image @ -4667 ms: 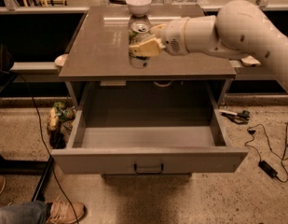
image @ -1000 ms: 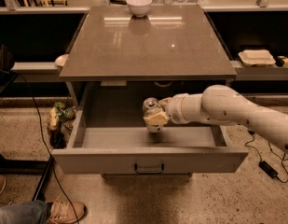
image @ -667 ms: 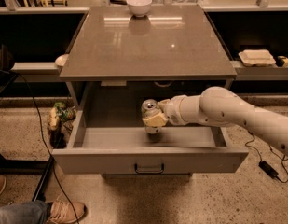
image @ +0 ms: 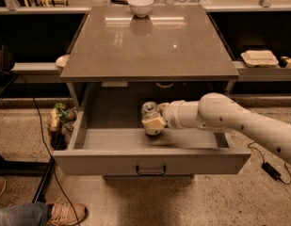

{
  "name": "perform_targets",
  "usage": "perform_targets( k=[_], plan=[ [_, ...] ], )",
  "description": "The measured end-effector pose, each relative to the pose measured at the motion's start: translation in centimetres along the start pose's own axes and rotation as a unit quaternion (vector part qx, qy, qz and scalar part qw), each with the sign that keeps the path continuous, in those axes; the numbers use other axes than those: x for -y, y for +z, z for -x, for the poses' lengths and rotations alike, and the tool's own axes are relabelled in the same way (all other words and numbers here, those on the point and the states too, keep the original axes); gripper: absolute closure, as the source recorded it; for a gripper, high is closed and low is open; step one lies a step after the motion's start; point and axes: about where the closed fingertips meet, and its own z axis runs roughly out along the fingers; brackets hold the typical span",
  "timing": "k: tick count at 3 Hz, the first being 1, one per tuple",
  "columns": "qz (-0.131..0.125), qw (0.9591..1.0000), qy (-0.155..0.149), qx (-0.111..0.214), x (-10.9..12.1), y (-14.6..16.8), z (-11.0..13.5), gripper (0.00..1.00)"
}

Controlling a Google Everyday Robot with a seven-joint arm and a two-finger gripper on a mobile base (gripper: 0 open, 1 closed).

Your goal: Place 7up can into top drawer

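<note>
I am looking down on the cabinet from its front, and the drawer (image: 112, 163) is standing pulled out below the near edge of the tabletop (image: 149, 51). The gripper (image: 153, 122) is reaching into the drawer from the right, sitting just below the middle of that near edge. Its pale fingers (image: 155, 124) are opening round the lower half of the can (image: 149, 109).

The can is standing upright inside the drawer with its silver top facing up. It is sitting roughly midway between the left and right walls, closer to the front panel than to the back of the drawer. Its base is showing below the fingers, but I am not able to tell whether it is touching the drawer floor or hanging just above it. The white arm (image: 239, 124) is stretching in over the drawer's right wall and running off toward the lower right.

A small dark handle (image: 151, 169) is sitting at the centre of the front panel. A white bowl (image: 140, 4) is resting at the middle of the tabletop's far edge, well apart from the can. Beyond the right edge, a pale food box (image: 259, 58) is lying on a lower shelf. On the floor left of the drawer, a green-and-yellow bundle (image: 59, 117) is leaning near the cabinet. A brown shoe (image: 65, 213) is showing at the bottom left. A cable with a small black block (image: 271, 170) is lying on the floor to the right.
</note>
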Motion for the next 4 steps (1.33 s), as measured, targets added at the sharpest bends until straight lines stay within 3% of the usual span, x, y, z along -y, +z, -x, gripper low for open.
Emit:
perform_targets(
  k=[1, 2, 3, 4],
  plan=[
    [-0.003, 1.0000, -0.003, 0.008, 0.1, 0.4, 0.0, 0.11],
    [-0.006, 0.9999, -0.002, 0.010, 0.3, 0.1, 0.1, 0.00],
    [-0.028, 0.9991, 0.007, 0.030, 1.8, -2.3, 0.5, 0.00],
    [-0.031, 0.9965, 0.027, 0.073, 3.0, -6.0, 1.9, 0.00]
  ],
)
